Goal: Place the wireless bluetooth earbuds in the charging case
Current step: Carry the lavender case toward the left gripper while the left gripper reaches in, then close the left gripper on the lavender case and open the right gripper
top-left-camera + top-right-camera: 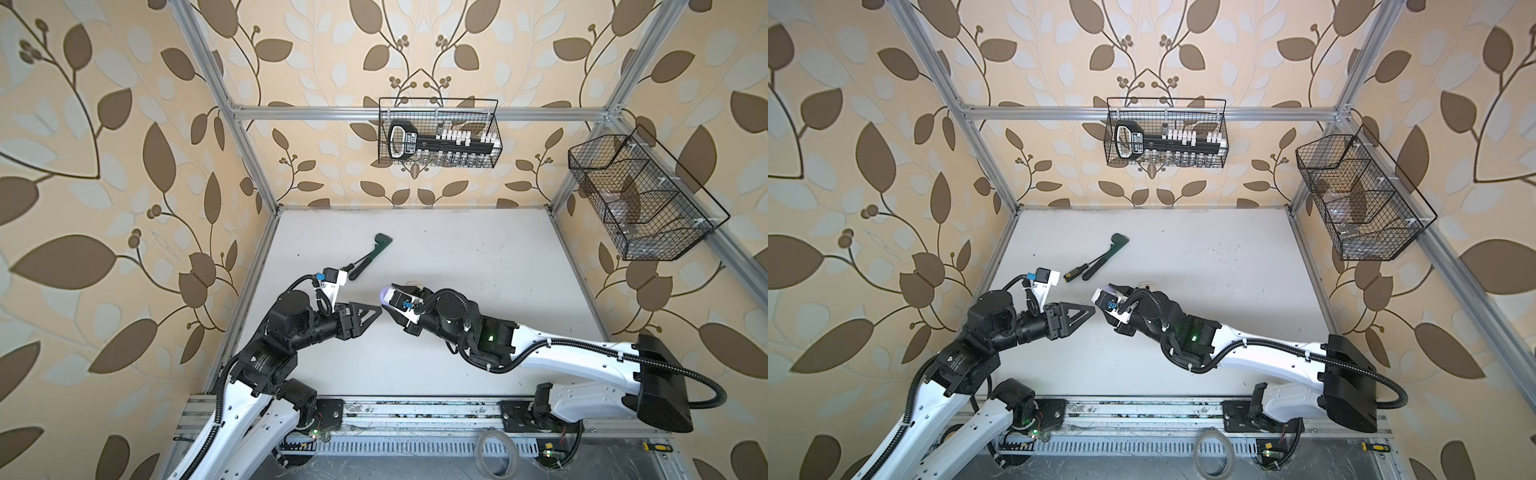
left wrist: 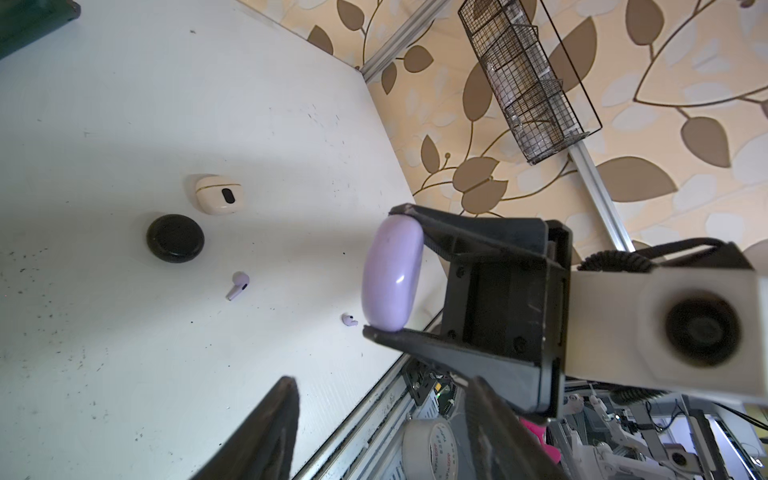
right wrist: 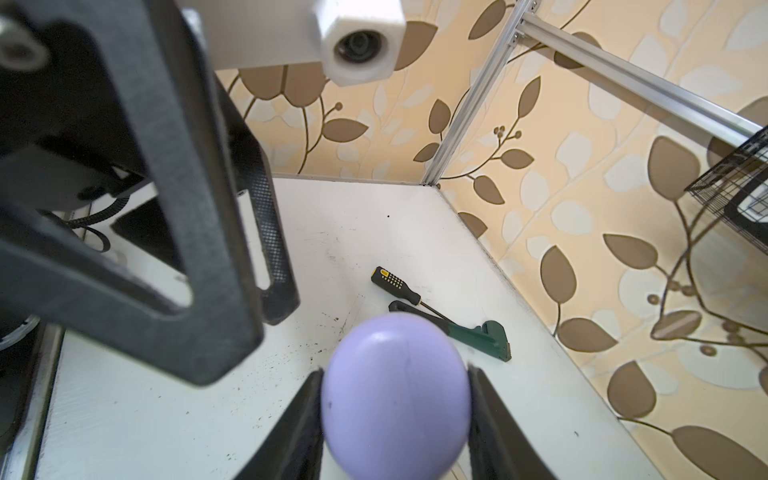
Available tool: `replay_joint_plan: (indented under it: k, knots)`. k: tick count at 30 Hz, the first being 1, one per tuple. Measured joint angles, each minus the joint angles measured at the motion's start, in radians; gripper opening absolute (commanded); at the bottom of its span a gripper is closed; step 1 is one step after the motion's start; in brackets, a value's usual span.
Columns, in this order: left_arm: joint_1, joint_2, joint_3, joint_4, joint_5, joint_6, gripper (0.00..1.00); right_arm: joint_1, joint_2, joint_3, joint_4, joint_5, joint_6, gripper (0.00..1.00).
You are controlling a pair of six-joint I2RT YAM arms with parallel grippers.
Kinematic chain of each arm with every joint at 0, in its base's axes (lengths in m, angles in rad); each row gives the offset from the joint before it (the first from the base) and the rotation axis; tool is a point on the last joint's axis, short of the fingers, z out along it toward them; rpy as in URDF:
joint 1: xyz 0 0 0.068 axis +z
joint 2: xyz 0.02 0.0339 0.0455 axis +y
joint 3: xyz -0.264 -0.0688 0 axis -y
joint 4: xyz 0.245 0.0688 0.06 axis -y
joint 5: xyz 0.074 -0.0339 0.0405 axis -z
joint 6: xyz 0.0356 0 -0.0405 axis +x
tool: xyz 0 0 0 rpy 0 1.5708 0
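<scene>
Lavender case (image 3: 397,399) — shut — clamped in my right gripper (image 3: 395,372), aloft. Left gripper (image 2: 382,382) apart, empty, facing it. Both lavender earbuds (image 2: 237,285) lie on the table (image 2: 124,124). Step: opening the case; next, I judge, prise it open.

You've got a lavender case (image 2: 390,276) between black jaws. Your desk (image 2: 124,104) is white with dark specks. On it are a cream case (image 2: 218,194) with a gold line and a black oval, a black case (image 2: 175,238) and lavender earbuds (image 2: 237,285). At 11 o'clock in a top view lie a green wrench (image 1: 1108,251) and a black-and-yellow screwdriver (image 1: 1074,273). The walls (image 1: 124,166) are beige with brown and pale leaves.
</scene>
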Motion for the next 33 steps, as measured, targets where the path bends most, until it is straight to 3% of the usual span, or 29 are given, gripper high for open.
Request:
replay_joint_plan:
  k: [13,33]
  knots:
    - [0.0,0.011,0.0,0.071,0.054,-0.006,0.45,0.061,-0.019,-0.001,0.006,-0.006,-0.058,0.31]
    - [0.0,0.035,0.0,0.092,0.068,-0.01,0.44,0.066,-0.019,-0.001,0.009,-0.008,-0.072,0.31]
